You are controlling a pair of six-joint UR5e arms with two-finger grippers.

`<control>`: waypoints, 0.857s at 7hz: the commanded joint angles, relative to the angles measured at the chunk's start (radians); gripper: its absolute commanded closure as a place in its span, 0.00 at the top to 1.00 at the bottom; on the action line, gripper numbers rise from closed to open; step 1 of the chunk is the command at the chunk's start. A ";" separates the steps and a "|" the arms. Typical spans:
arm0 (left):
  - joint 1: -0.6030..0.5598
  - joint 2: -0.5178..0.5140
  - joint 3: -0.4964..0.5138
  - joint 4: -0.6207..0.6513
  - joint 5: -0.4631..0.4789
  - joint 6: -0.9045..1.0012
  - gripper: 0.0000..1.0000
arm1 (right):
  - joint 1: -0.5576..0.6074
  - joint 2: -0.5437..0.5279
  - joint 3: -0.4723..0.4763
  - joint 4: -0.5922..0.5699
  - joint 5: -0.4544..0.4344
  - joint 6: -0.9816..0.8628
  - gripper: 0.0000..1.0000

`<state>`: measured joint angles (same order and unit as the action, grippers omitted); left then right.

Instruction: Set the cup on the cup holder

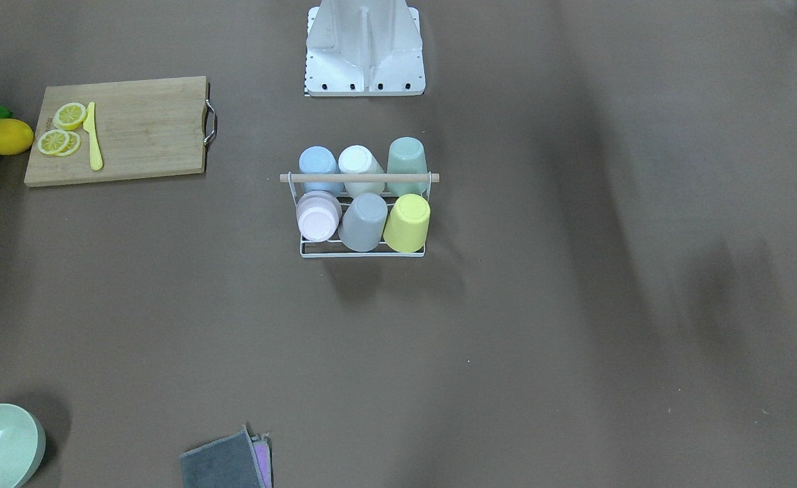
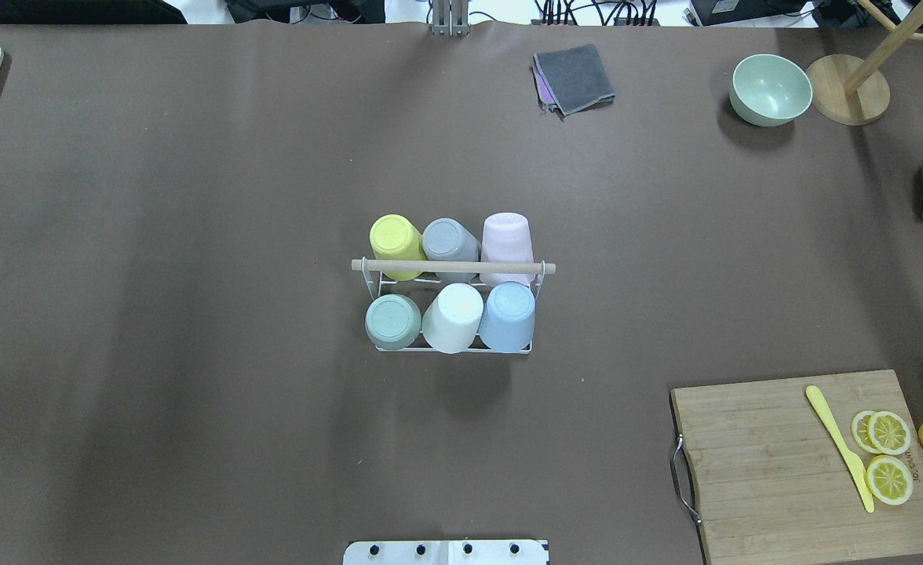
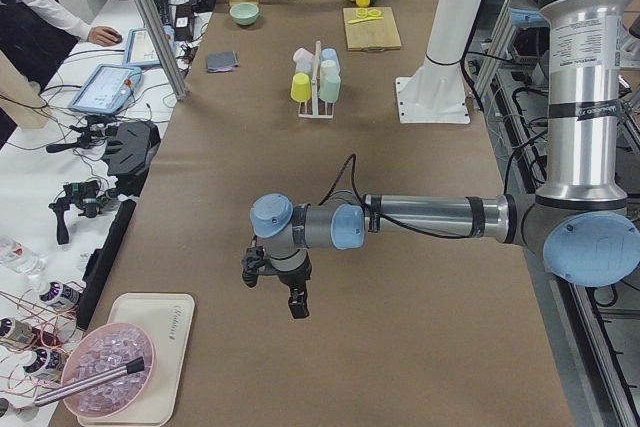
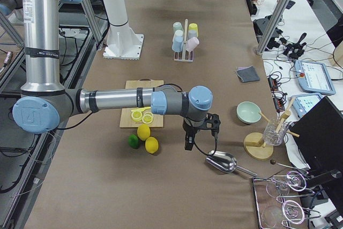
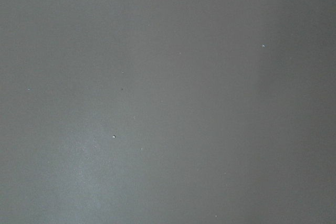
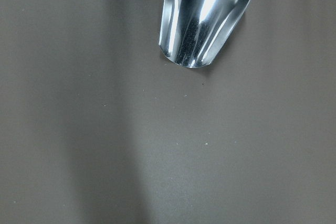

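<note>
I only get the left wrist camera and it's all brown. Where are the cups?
Observer: On the cup holder in the middle of the table, six cups, all upside down.
Operator: What is by the other arm?
Observer: A shiny metal scoop lies on the table beside the right gripper.
Operator: Any food?
Observer: Yes, lemon slices and a yellow knife on a wooden board.

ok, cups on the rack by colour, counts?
Yellow cup: 1
Grey cup: 1
Pink cup: 1
Green cup: 1
White cup: 1
Blue cup: 1
Total: 6, all upside down on the cup holder.
</note>
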<state>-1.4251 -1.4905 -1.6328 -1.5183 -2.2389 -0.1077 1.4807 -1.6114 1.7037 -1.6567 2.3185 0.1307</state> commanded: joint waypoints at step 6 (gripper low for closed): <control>-0.003 0.015 -0.012 -0.059 -0.044 0.000 0.97 | 0.001 0.028 -0.022 0.000 -0.001 0.009 0.99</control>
